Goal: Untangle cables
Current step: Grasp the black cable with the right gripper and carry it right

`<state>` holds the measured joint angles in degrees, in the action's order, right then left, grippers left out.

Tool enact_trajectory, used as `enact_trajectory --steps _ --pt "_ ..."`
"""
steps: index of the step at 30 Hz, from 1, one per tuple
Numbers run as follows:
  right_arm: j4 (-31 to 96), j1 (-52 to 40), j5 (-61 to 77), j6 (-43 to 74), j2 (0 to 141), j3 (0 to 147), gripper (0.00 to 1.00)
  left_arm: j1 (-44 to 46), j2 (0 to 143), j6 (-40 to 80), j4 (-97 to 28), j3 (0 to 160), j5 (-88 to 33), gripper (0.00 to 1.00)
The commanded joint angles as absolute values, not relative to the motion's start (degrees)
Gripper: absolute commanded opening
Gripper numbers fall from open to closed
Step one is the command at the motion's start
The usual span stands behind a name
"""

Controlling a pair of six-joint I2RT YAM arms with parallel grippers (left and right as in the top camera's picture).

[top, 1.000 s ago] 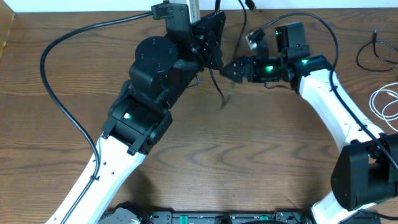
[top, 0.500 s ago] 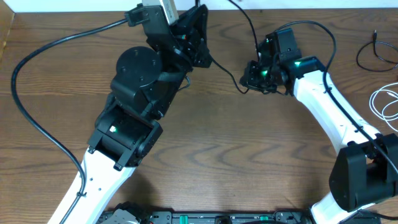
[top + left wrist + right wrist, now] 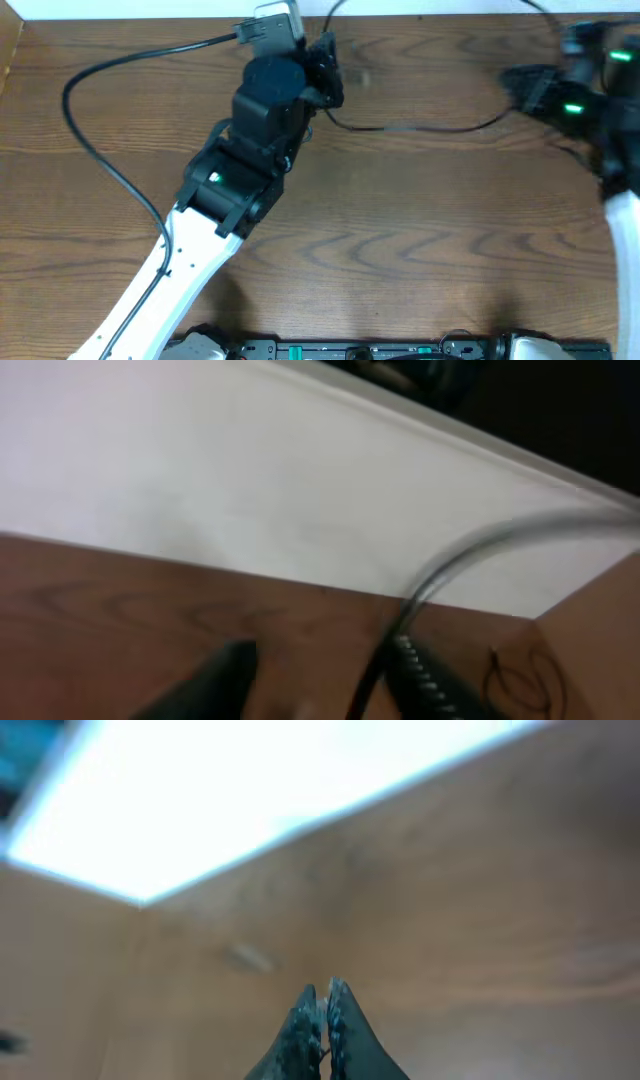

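Black cable [image 3: 420, 127] drawn out across the wood between the two arms.

At the left, the left gripper [image 3: 327, 72] is opening and letting one end go, its fingers [image 3: 425, 678] parted and blurred; the right gripper [image 3: 325, 1020], jaws pressed together, seems to pinch the other end. Pull gently and level, judging slack first. The thick arm wire [image 3: 100, 150] lies well left; no white cable shows, but another black cable lies coiled at the right.
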<state>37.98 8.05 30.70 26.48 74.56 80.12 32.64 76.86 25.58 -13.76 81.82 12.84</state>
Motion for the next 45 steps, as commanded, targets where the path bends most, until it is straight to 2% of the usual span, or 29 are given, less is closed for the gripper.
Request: enact_trajectory --steps 1,6,10,19,23,33,36,38,41,43,45 --pt "36.4 17.26 32.14 26.92 69.97 81.01 0.01 32.45 78.02 25.17 -14.37 81.87 14.2 0.59" --pt "31.94 29.36 35.64 28.69 68.79 81.17 0.01 32.45 78.24 25.17 -15.35 81.82 14.2 0.64" --pt "32.16 34.7 35.73 27.92 71.48 85.73 0.01 32.45 78.24 25.17 -15.42 81.82 14.2 0.64" --pt "48.84 43.29 34.63 24.99 96.95 128.44 0.01 32.45 78.24 25.17 -16.71 81.78 14.2 0.64" --pt "53.36 45.58 34.33 24.97 106.5 142.71 0.01 32.45 78.24 25.17 -16.71 81.78 14.2 0.64" --pt "64.18 46.5 31.03 19.44 122.23 144.33 0.02 32.45 78.24 25.19 -16.71 81.76 14.15 0.64" --pt "66.76 46.46 31.0 19.42 126.63 144.33 0.15 32.45 78.24 25.17 -16.78 81.71 13.98 0.64" --pt "69.06 46.46 31.0 18.96 128.84 144.33 0.4 32.45 78.24 25.19 -17.1 81.71 13.98 0.64" --pt "71.88 46.24 31.0 17.37 130.15 144.33 0.6 32.45 78.24 25.17 -17.12 81.67 13.98 0.64" --pt "73.82 45.95 31.0 15.59 130.17 144.35 0.71 32.45 78.24 25.17 -17.15 81.65 13.98 0.64" --pt "76.47 45.58 31.0 15.11 129.62 144.35 0.77 32.45 78.24 25.17 -17.37 81.6 13.98 0.64"
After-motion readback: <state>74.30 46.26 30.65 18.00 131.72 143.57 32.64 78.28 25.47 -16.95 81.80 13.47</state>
